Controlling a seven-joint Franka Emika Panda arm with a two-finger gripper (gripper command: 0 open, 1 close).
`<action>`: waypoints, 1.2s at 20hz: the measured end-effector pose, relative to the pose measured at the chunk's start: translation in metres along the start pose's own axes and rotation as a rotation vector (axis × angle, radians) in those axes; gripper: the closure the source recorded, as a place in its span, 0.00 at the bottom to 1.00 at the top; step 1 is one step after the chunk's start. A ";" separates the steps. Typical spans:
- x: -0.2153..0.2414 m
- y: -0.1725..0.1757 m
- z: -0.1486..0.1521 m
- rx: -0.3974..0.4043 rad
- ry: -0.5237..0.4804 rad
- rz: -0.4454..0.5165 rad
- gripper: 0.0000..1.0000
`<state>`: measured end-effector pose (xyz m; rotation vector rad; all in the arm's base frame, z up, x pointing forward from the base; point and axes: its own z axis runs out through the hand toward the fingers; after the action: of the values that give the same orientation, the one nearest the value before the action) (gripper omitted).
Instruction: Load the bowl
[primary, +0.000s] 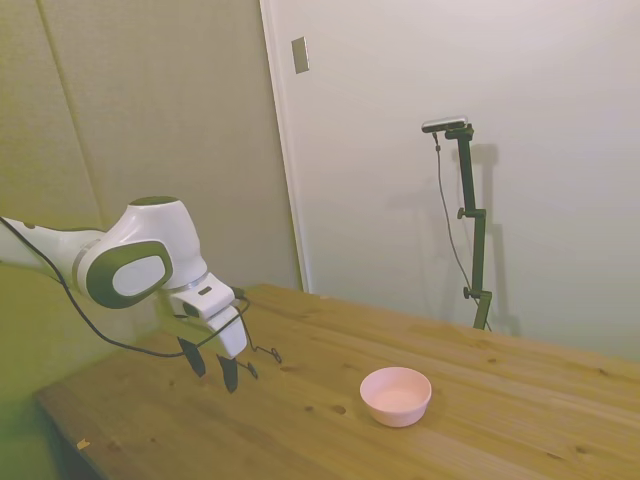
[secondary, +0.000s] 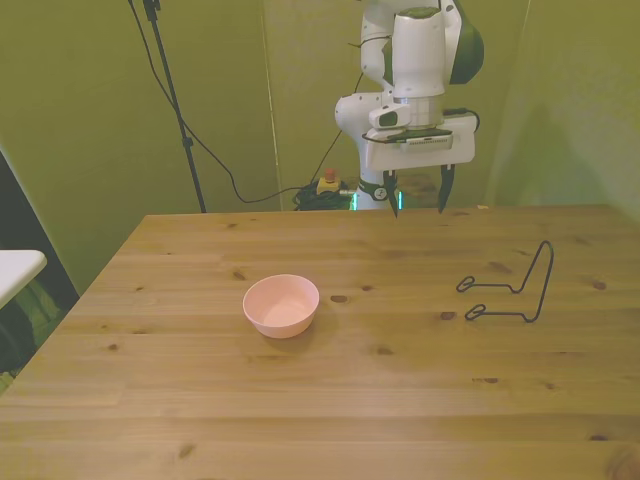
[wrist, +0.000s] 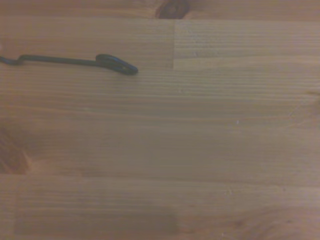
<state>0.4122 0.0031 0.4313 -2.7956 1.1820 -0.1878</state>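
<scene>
the pink bowl (secondary: 281, 305) sits upright on the wooden table (secondary: 330, 400), toward the front view's left, well apart from the gripper (secondary: 417, 202), which hangs above the table's far edge with jaws wide and nothing between them. a black wire stand (secondary: 508, 290) rests on the front view's right, near the gripper but apart from it
</scene>
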 end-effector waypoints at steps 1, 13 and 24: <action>0.000 0.000 0.000 -0.001 -0.001 0.000 0.00; 0.116 0.014 -0.043 -0.063 0.141 0.132 0.00; 0.225 0.006 0.006 -0.108 0.185 0.303 0.00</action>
<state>0.5644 -0.1627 0.4409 -2.6866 1.6867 -0.3724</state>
